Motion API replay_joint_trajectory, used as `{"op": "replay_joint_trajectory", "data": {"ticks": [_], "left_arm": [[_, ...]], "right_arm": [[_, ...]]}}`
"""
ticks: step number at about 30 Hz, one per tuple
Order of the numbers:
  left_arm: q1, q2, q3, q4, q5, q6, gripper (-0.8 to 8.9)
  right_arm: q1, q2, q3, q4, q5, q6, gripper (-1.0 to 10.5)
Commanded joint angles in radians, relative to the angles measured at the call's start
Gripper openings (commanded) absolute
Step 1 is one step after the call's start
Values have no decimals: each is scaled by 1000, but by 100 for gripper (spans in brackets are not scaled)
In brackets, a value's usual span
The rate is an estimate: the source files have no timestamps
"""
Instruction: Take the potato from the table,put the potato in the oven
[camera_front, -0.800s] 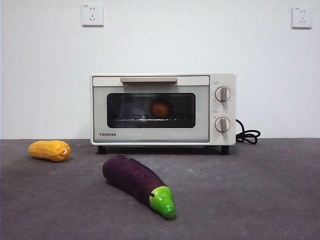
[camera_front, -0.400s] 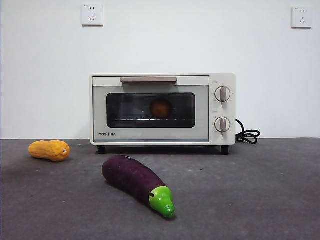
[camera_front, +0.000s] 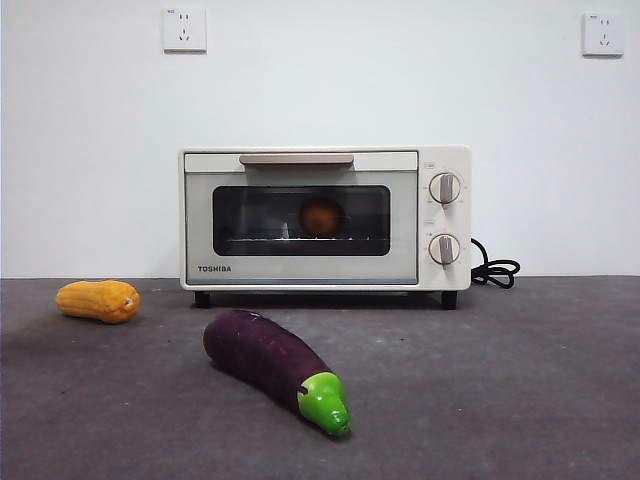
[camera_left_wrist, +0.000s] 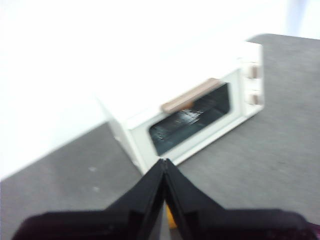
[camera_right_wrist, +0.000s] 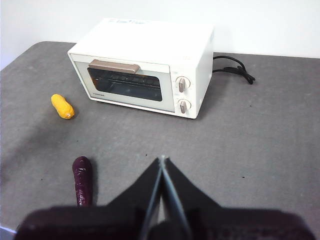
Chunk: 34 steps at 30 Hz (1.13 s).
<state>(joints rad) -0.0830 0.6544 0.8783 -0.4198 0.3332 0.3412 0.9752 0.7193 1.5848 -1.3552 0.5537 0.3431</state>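
The potato (camera_front: 322, 216) lies inside the oven (camera_front: 325, 218), showing as an orange-brown round shape on the rack behind the dark glass of the closed door. The oven stands at the back of the table (camera_front: 500, 380), also in the left wrist view (camera_left_wrist: 200, 107) and the right wrist view (camera_right_wrist: 145, 65). My left gripper (camera_left_wrist: 164, 162) is shut with nothing in it, held high in front of the oven door. My right gripper (camera_right_wrist: 162, 161) is shut and empty too, raised well back from the oven. Neither gripper appears in the front view.
A yellow-orange corn cob (camera_front: 98, 300) lies on the table left of the oven, seen also in the right wrist view (camera_right_wrist: 62, 106). A purple eggplant (camera_front: 275, 365) with a green tip lies in front of the oven. A black cord (camera_front: 495, 270) trails from the oven's right side.
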Motion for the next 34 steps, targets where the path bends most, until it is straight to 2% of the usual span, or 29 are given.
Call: {"op": "replay_joint_trajectory", "data": {"ticks": [1, 6, 12, 14, 24, 29, 34], "left_arm": [[21, -55, -174, 130, 7, 25, -4], [30, -146, -382, 263, -17, 16, -4], [55, -261, -564, 410, -132, -121, -4], [76, -302, -603, 414, -174, -158, -4], [169, -512, -750, 406, -188, -257, -4], [177, -610, -827, 405, -284, -332, -4], [177, -650, -871, 340, -309, -325, -4]], "right_arm": [[2, -3, -2, -23, 4, -6, 2], [2, -3, -2, -23, 5, -7, 2], [2, -3, -2, -23, 5, -7, 2], [2, -3, -2, -23, 5, -7, 2], [2, -3, -2, -23, 5, -7, 2], [2, -3, -2, -23, 5, -6, 2], [2, -3, -2, -23, 5, -7, 2]]}}
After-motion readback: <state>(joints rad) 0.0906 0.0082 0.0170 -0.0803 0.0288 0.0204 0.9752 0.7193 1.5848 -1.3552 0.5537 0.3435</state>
